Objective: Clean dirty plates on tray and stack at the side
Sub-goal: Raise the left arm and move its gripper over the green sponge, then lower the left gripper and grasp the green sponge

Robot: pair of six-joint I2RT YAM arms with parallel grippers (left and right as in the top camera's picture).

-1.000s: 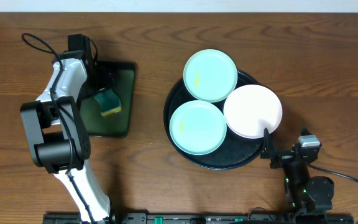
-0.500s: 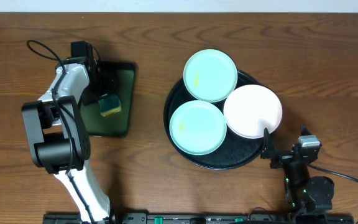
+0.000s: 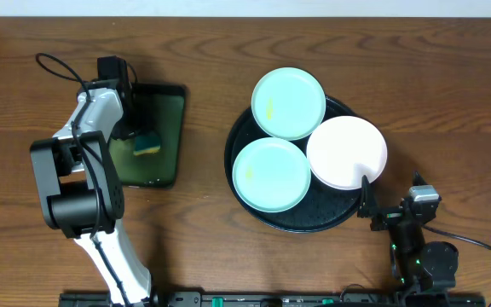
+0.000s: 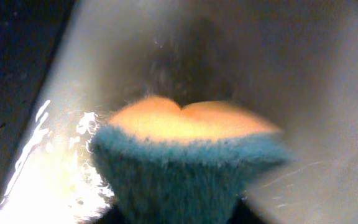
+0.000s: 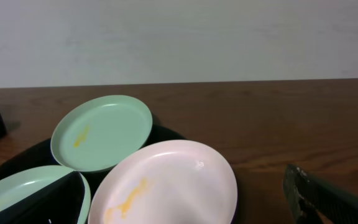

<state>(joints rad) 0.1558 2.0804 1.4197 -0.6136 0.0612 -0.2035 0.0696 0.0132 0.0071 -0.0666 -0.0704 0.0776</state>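
Three plates lie on the round black tray [image 3: 331, 220]: a mint plate with a yellow smear [image 3: 288, 102] at the back, a second mint plate [image 3: 270, 174] at the front left, and a white plate [image 3: 346, 152] on the right. The right wrist view shows a yellowish streak on the white plate [image 5: 166, 183]. My right gripper [image 3: 366, 198] stands open just in front of the white plate, its fingers apart on either side [image 5: 182, 180]. Over the dark green tray, my left gripper [image 3: 139, 141] is shut on a blue-and-yellow sponge [image 3: 147, 145], which looks pinched in the left wrist view [image 4: 185, 155].
The rectangular dark green tray [image 3: 162, 119] lies at the left, glossy and wet-looking in the left wrist view. Brown wooden table surrounds both trays. A black cable loops behind the left arm [image 3: 54, 64].
My left gripper has closed in on the sponge, which now looks squeezed and narrower and sits slightly further left. The right arm and the plates have not moved.
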